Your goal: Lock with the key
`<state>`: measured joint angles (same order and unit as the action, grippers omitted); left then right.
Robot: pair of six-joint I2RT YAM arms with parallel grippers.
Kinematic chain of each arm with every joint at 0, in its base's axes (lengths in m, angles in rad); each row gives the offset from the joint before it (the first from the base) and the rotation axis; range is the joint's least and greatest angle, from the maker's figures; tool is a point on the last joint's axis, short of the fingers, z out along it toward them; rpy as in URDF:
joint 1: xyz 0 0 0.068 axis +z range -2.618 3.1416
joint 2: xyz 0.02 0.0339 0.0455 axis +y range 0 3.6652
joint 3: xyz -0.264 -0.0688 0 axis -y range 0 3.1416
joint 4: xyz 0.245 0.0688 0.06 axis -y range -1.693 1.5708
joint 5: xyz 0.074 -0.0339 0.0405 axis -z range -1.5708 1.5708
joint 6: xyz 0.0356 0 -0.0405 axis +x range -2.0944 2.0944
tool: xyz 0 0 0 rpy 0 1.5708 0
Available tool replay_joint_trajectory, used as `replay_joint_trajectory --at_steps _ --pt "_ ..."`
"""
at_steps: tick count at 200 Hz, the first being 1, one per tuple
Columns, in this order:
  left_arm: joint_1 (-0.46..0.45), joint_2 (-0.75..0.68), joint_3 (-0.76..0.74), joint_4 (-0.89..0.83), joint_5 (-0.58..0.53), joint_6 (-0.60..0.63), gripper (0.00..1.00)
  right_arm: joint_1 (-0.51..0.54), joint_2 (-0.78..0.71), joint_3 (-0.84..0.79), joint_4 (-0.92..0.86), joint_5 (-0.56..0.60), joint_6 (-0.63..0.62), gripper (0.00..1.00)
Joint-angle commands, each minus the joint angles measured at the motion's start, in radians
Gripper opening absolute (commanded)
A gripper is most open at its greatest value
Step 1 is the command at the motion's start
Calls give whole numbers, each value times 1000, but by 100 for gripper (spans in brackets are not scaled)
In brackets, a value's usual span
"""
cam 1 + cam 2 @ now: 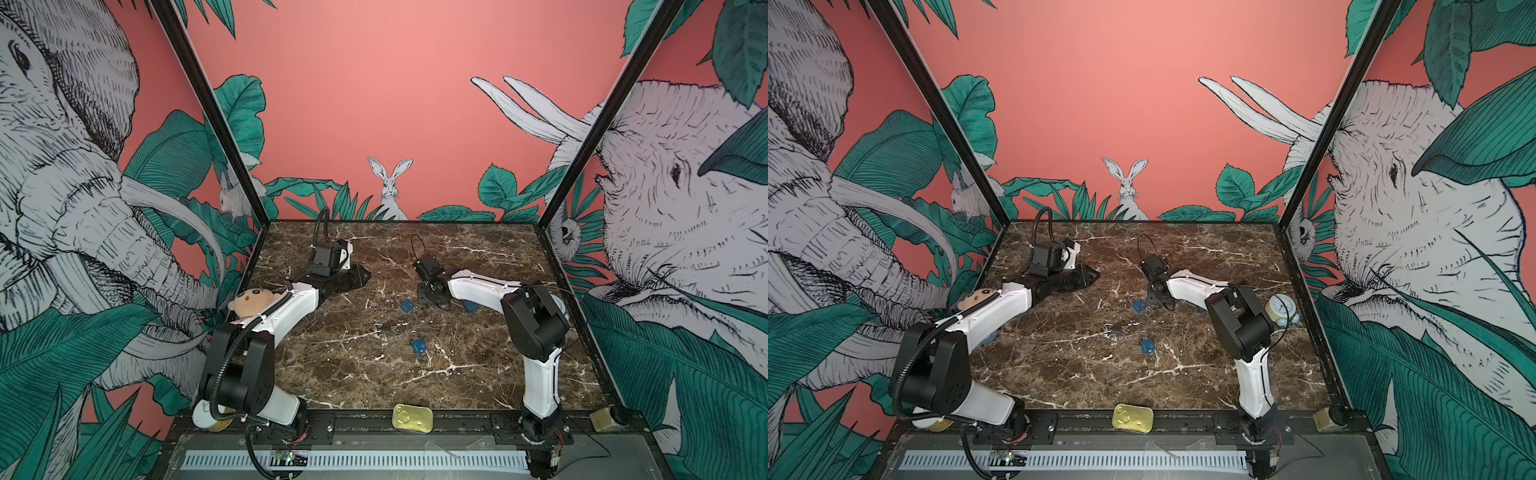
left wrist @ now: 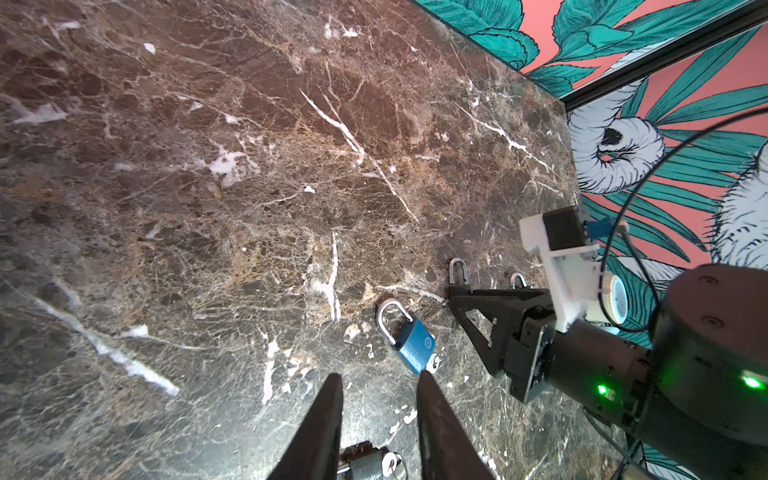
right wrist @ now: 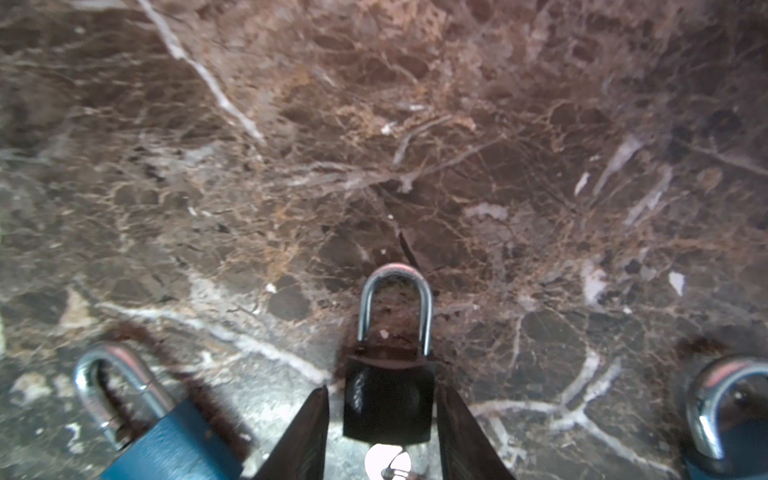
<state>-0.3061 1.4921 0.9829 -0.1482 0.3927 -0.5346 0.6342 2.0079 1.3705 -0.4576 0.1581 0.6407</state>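
Observation:
A black padlock (image 3: 388, 399) lies on the marble table (image 3: 374, 145), shackle pointing away from my right gripper (image 3: 384, 390). A silver key (image 3: 386, 461) with a ring shows at the padlock's base. The right gripper is open and straddles the padlock body, with a thin gap on each side. In both top views this gripper (image 1: 428, 293) points down at the table's middle and hides the black padlock. My left gripper (image 2: 378, 380) is open with nothing between its tips. It hangs well above the table at the back left (image 1: 361, 274).
Blue padlocks (image 3: 166, 440) (image 3: 727, 415) flank the black one. A third blue padlock (image 1: 417, 345) and a grey padlock (image 1: 384, 329) lie nearer the front. A plush toy (image 1: 249, 299) sits left, an alarm clock (image 1: 1282, 307) right, a tin (image 1: 412, 417) at the front edge.

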Motion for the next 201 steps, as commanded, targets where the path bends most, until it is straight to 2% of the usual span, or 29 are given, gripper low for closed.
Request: replay_joint_trajectory --at_steps 1,73,141,180,201 --pt "9 -6 23 16 15 -2 33 -8 18 27 -23 0 16 42" --pt "12 -6 23 21 20 -12 33 -25 38 25 -22 -19 22 37" --pt "13 -8 23 19 26 -15 33 -27 51 27 -20 -32 19 37" --pt "12 -7 18 18 21 -5 32 -27 54 39 -36 -34 3 24" --pt "12 5 29 21 44 -8 31 -27 29 38 -41 -37 -10 21"
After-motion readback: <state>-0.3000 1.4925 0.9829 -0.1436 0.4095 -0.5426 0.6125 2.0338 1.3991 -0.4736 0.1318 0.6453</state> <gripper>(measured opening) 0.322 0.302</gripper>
